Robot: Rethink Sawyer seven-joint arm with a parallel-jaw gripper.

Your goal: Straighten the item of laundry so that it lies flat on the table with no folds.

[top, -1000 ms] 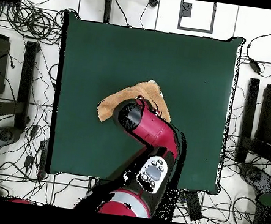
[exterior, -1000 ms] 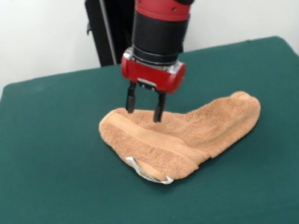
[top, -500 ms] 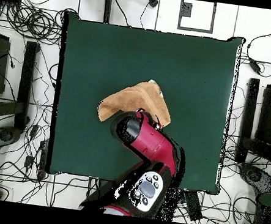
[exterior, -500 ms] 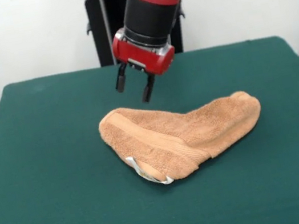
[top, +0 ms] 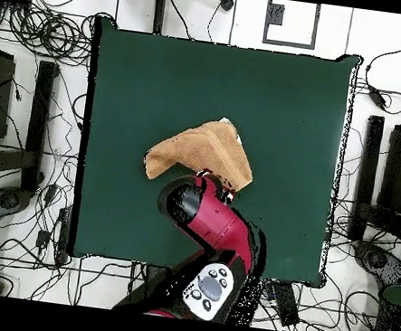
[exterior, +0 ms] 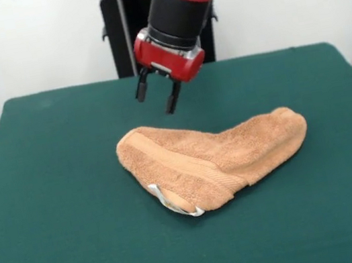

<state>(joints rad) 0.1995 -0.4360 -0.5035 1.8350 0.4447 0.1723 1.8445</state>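
The orange-tan towel (exterior: 215,157) lies folded over in a bent, boot-like shape near the middle of the green table (exterior: 60,247). A small white tag (exterior: 168,202) sticks out at its near corner. A flat woven band runs along its left fold. My gripper (exterior: 157,101) hangs open and empty above the table, just behind the towel's far left part, clear of the cloth. In the overhead view the towel (top: 199,150) lies above the red arm (top: 210,224), which hides the gripper.
The black pedestal (exterior: 124,31) stands behind the table's far edge. Cables and chair bases (top: 39,33) lie on the floor around the table in the overhead view. Bare green cloth surrounds the towel on all sides.
My gripper has let go of the towel's far left part, risen off it and drawn back towards the pedestal. The towel has stayed in the same folded shape.
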